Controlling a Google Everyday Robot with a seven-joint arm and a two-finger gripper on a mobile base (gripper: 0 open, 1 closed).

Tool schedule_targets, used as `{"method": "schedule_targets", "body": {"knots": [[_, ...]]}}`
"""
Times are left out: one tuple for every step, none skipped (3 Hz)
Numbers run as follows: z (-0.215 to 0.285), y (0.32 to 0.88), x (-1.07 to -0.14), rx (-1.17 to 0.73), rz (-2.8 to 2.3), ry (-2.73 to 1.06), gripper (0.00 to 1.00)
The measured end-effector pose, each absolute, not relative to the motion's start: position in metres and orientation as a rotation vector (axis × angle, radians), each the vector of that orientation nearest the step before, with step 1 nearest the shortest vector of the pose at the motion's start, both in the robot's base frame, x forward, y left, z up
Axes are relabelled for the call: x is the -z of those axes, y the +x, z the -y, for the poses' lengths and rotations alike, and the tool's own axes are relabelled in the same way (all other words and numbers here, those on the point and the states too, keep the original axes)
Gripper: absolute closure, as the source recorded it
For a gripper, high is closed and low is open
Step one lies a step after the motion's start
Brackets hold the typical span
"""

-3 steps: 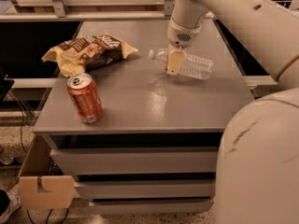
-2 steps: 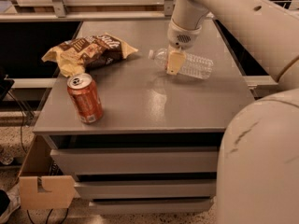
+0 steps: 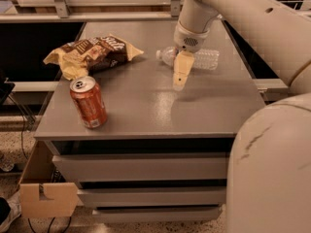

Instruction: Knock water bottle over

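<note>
We are holding the gripper [image 3: 178, 83] low over the table [image 3: 146, 111], fingers wide open and gripping nothing, while the bottle [image 3: 206, 59] is lying on its side just behind them, its long axis crosswise and its cap pointing toward the bag [image 3: 92, 55].

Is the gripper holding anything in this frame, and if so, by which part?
Nothing is held. The gripper hangs empty just in front of the bottle, which lies on its side on the table.
</note>
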State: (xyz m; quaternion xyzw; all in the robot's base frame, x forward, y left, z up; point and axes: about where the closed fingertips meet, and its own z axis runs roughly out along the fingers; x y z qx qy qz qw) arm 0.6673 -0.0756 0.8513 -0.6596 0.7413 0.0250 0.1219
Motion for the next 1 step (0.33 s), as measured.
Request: {"method": "schedule_targets", "body": {"knots": [[0.0759, 0.668, -0.8529, -0.079, -2.165, -1.917, 0.0]]}}
